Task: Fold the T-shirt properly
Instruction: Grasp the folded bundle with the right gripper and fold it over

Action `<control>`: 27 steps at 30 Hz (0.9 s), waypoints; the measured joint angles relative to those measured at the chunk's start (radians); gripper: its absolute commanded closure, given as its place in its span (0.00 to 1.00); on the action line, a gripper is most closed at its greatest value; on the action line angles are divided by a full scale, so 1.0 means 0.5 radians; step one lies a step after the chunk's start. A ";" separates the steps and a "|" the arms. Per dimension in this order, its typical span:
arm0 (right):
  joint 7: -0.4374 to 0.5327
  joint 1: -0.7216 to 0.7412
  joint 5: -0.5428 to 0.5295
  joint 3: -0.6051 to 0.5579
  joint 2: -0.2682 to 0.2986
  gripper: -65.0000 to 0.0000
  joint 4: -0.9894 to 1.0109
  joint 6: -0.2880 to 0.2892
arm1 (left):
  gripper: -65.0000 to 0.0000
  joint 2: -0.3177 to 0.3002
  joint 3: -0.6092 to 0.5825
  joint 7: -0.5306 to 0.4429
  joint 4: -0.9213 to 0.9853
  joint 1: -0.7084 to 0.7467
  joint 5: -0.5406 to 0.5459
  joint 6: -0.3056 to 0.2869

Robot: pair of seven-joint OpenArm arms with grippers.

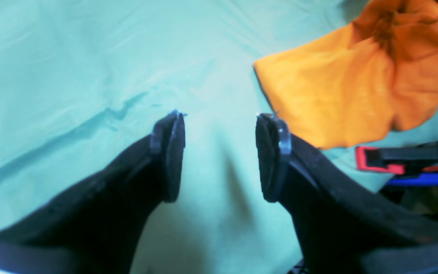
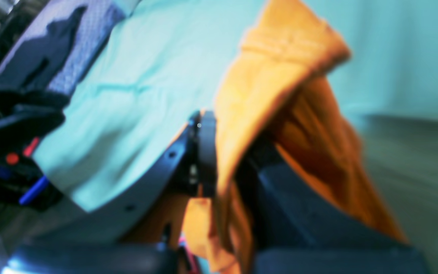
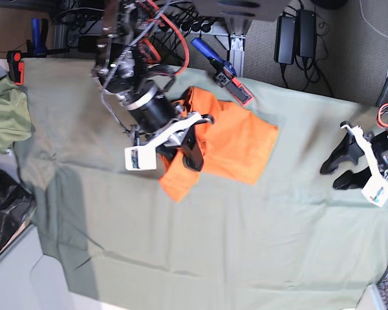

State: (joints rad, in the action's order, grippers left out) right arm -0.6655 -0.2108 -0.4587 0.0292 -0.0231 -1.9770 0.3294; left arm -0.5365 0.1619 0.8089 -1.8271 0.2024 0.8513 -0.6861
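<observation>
The orange T-shirt (image 3: 236, 145) lies bunched at the far middle of the table, one corner lifted. My right gripper (image 3: 191, 154) is shut on its left part. In the right wrist view the gripper (image 2: 228, 152) pinches a fold of the T-shirt (image 2: 280, 57), and cloth drapes over one finger. My left gripper (image 3: 334, 175) hovers over the table's right side, open and holding nothing, well apart from the shirt. Seen from the left wrist, the gripper (image 1: 221, 125) has its jaws wide over bare green cloth, with the T-shirt (image 1: 340, 95) ahead to the right.
A sage-green table cloth (image 3: 213, 245) covers the table, wrinkled. A blue and red clamp (image 3: 231, 81) grips the far edge by the shirt, and another red clamp (image 3: 15, 66) sits at the far left corner. A green bundle (image 3: 3, 113) lies at the left edge.
</observation>
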 measured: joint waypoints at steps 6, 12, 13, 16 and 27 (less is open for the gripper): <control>0.079 0.012 0.235 -0.213 -0.041 0.94 0.166 0.000 | 0.49 -0.024 0.001 0.045 0.000 0.001 0.104 0.000; 0.132 0.013 0.391 -0.446 -0.031 0.39 0.189 0.000 | 0.49 -0.024 0.000 0.044 0.000 0.000 0.117 0.000; 0.137 0.013 0.404 -0.494 -0.032 0.39 0.188 0.000 | 0.49 -0.024 0.000 0.045 0.000 0.000 0.117 0.000; 0.150 0.013 0.407 -0.610 -0.033 0.39 0.188 0.000 | 0.49 -0.024 0.000 0.044 0.000 0.000 0.117 0.000; 0.256 0.070 0.359 -0.674 -0.143 0.39 0.188 0.000 | 0.49 -0.024 0.000 0.115 0.000 0.000 0.236 0.000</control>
State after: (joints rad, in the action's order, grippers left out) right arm -0.5373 -0.1757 -0.2790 -0.3080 -0.0948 -1.8828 0.3294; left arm -0.5488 0.1619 0.8665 -1.8271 0.2024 0.9691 -0.6861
